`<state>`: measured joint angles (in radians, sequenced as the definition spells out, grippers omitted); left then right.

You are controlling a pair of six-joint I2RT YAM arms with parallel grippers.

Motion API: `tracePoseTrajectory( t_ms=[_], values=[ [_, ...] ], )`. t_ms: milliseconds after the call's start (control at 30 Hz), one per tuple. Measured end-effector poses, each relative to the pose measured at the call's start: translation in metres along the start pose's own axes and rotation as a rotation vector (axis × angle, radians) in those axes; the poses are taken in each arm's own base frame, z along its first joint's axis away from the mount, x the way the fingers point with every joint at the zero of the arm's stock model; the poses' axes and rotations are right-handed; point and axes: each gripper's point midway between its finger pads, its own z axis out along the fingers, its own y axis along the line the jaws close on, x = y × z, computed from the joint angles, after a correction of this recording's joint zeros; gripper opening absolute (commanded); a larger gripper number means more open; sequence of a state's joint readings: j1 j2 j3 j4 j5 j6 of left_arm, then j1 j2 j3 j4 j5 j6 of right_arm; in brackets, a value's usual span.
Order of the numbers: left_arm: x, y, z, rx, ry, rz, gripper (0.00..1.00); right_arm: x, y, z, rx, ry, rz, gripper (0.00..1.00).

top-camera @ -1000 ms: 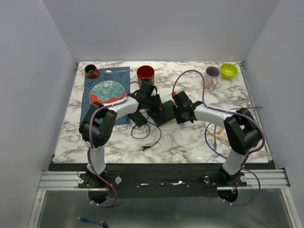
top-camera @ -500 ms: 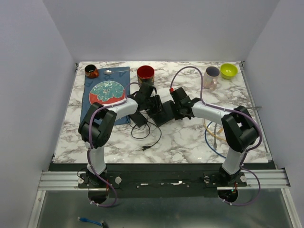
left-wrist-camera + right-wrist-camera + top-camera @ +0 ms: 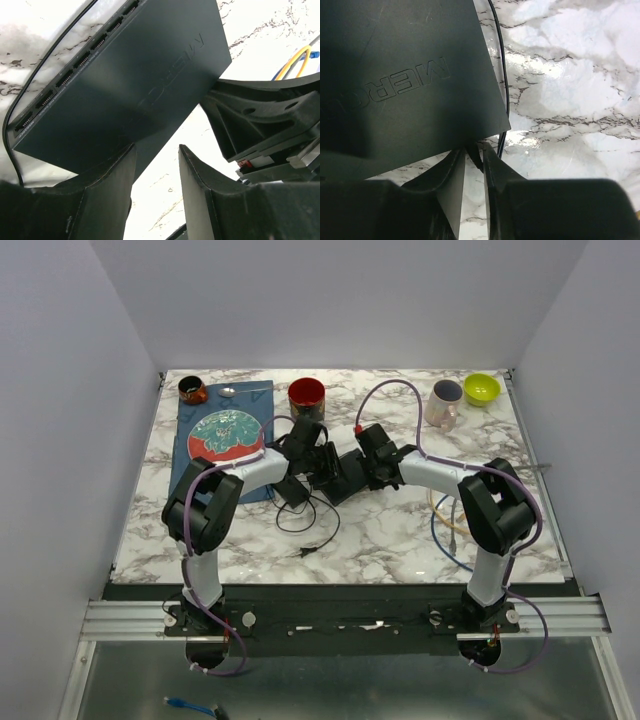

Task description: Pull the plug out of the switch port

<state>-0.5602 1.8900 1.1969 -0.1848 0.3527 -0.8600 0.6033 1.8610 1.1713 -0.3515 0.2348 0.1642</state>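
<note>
The black switch (image 3: 342, 476) lies slanted at the table's middle; it also shows in the left wrist view (image 3: 125, 85), with its row of ports along the far left edge, and in the right wrist view (image 3: 405, 75). My left gripper (image 3: 318, 462) is open at the switch's left end, its left finger (image 3: 107, 190) over the switch's near corner and bare marble in the gap (image 3: 157, 150). My right gripper (image 3: 373, 466) is at the switch's right end, its fingers closing around a dark plug (image 3: 476, 155) at the switch's edge. A thin black cable (image 3: 504, 80) runs alongside.
Black cable loops (image 3: 305, 520) and a small black adapter (image 3: 292, 490) lie near the switch. A red cup (image 3: 306, 394), a patterned plate (image 3: 225, 432) on a blue mat, a brown bowl (image 3: 193, 390), a pink mug (image 3: 444, 400), a yellow-green bowl (image 3: 481, 388), and yellow and blue cables (image 3: 447, 525) stand around.
My right gripper has moved left and away from me, onto the switch's right end. My left gripper has stayed at the switch's left end.
</note>
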Motion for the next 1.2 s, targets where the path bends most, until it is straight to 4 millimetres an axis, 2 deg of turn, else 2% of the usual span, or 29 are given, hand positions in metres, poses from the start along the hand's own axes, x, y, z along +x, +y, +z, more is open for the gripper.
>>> tracePoseTrajectory(
  t_ms=[333,600,700,733,767,900,1033,1067,1100,1200],
  values=[
    [0.006,0.006,-0.011,-0.028,-0.006,-0.002,0.54,0.001,0.003,-0.001,-0.012,-0.006,0.035,0.14],
    [0.009,-0.001,-0.033,-0.009,-0.037,0.01,0.55,0.015,0.022,-0.012,-0.103,0.022,0.186,0.08],
    [0.012,-0.003,-0.036,0.004,-0.041,0.017,0.55,0.019,0.028,-0.016,-0.122,0.031,0.22,0.06],
    [0.015,-0.003,-0.036,0.006,-0.036,0.019,0.55,0.019,0.03,-0.017,-0.124,0.031,0.227,0.01],
    [0.017,-0.003,-0.035,0.007,-0.032,0.019,0.55,0.02,0.03,-0.018,-0.127,0.033,0.233,0.01],
    [0.034,-0.006,-0.029,0.012,0.003,0.036,0.54,0.021,0.032,-0.022,-0.13,0.031,0.253,0.01],
    [0.056,-0.015,-0.016,0.027,0.045,0.065,0.53,0.032,0.033,-0.022,-0.129,0.044,0.268,0.01],
    [0.064,-0.017,-0.01,0.029,0.062,0.073,0.53,0.032,0.034,-0.022,-0.13,0.039,0.272,0.01],
    [0.084,-0.015,0.003,0.018,0.107,0.083,0.52,0.033,0.034,-0.023,-0.133,0.031,0.284,0.01],
    [0.092,-0.012,0.008,0.004,0.126,0.075,0.49,0.034,0.034,-0.022,-0.135,0.025,0.289,0.01]
  ],
)
